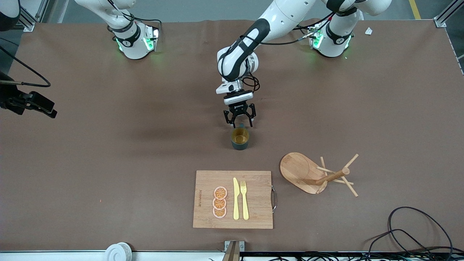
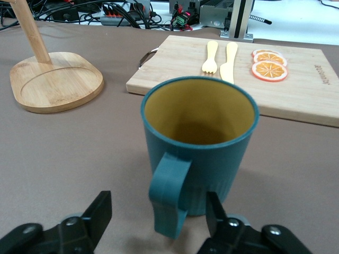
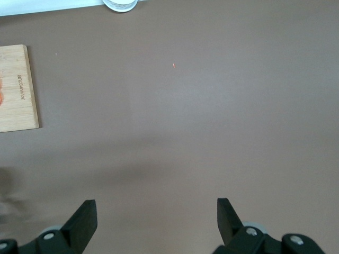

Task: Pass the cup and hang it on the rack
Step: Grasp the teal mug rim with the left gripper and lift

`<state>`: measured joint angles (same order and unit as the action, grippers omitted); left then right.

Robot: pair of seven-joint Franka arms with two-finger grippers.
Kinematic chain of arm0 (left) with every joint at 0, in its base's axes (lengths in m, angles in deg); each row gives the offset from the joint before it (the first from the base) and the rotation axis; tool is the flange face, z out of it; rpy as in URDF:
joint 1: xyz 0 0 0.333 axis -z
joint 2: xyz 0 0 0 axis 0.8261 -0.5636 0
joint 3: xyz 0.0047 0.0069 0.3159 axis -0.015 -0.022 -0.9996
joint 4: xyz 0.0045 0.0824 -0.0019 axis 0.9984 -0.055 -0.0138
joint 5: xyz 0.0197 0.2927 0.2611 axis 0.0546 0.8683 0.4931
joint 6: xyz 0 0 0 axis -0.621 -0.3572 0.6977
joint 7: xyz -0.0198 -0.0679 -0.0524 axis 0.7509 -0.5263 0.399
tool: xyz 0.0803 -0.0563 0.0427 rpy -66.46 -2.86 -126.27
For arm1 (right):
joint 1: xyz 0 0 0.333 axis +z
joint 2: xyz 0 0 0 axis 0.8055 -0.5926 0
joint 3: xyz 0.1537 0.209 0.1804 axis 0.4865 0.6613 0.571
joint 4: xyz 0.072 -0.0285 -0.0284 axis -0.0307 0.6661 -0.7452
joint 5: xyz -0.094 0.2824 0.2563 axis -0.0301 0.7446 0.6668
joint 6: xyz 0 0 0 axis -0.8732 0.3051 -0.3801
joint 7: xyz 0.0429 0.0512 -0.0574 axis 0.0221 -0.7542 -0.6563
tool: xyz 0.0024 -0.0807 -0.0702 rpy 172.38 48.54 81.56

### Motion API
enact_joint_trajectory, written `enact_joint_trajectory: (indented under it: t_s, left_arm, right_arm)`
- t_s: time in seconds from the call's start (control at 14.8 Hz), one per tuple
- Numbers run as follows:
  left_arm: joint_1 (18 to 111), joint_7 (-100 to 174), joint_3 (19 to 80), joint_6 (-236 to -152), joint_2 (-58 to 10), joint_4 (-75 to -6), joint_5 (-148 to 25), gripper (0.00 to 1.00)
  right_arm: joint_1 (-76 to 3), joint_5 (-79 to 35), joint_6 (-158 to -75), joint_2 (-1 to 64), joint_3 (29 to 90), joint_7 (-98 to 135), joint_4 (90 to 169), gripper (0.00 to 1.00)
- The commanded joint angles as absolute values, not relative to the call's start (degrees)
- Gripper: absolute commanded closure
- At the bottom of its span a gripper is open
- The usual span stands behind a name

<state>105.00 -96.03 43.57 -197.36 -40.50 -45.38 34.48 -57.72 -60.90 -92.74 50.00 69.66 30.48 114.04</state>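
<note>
On the brown desk [image 1: 108, 163], front view, the cup [image 1: 240, 138] stands just below the left end effector [image 1: 239, 121], rack [image 1: 319, 174] nearby; left wrist view: fingers [image 2: 100, 211] wide around its handle; right end effector [image 3: 156, 214] waits, wide.

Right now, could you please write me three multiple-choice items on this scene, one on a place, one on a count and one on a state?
1. Where does the cup stand?
A. on the board
B. on the table, farther from the camera than the board
C. on the rack

2. How many orange slices lie on the board?
A. two
B. three
C. five

3. How is the left hand?
A. shut on the cup
B. shut on the fork
C. open, by the cup's handle

Answers: 1 B, cloth shows all round it; 2 B, three lie in a row; 3 C, its fingers flank the handle without touching.
</note>
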Motion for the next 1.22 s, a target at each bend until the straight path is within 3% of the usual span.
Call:
enact_joint_trajectory:
  t_s: [0.0,0.14,0.2,0.34,0.41,0.47,0.61,0.68,1.15]
  left_arm:
    - [104.48,-95.91,43.55,-198.36,-39.34,-45.27,35.65,0.38]
    - [103.95,-95.64,43.55,-198.98,-40.31,-43.52,35.65,0.42]
    - [103.95,-95.55,43.55,-198.98,-40.92,-42.99,35.65,0.45]
    - [103.95,-95.55,43.55,-198.98,-41.10,-42.98,35.65,0.56]
    - [103.95,-95.64,43.55,-198.98,-41.10,-42.98,35.57,0.65]
    - [103.95,-95.64,43.55,-198.98,-41.10,-42.98,35.57,0.74]
    - [104.04,-95.38,43.73,-198.98,-40.93,-42.89,35.04,0.95]
    - [103.95,-95.29,43.99,-199.07,-40.67,-42.46,34.17,1.00]
    - [103.69,-81.59,45.22,-199.07,-37.60,-29.90,6.34,1.00]
  right_arm:
    - [-58.14,-61.31,-93.92,51.22,70.12,29.55,115.75,0.00]
    - [-58.23,-61.31,-94.01,52.10,70.12,29.55,116.28,0.01]
    - [-58.40,-61.31,-93.93,52.19,70.12,29.46,116.28,0.09]
    - [-58.41,-61.48,-93.84,52.19,70.12,29.11,116.19,0.48]
    - [-58.32,-62.01,-93.93,52.19,70.12,29.11,116.28,0.57]
    - [-58.32,-62.01,-93.93,52.19,70.12,29.11,116.19,0.56]
    - [-58.23,-62.10,-94.19,52.10,70.12,29.19,116.10,0.00]
    - [-58.23,-62.10,-94.45,52.10,70.12,29.11,116.10,0.00]
    - [-58.23,-62.10,-95.07,52.19,70.21,29.11,116.10,0.00]
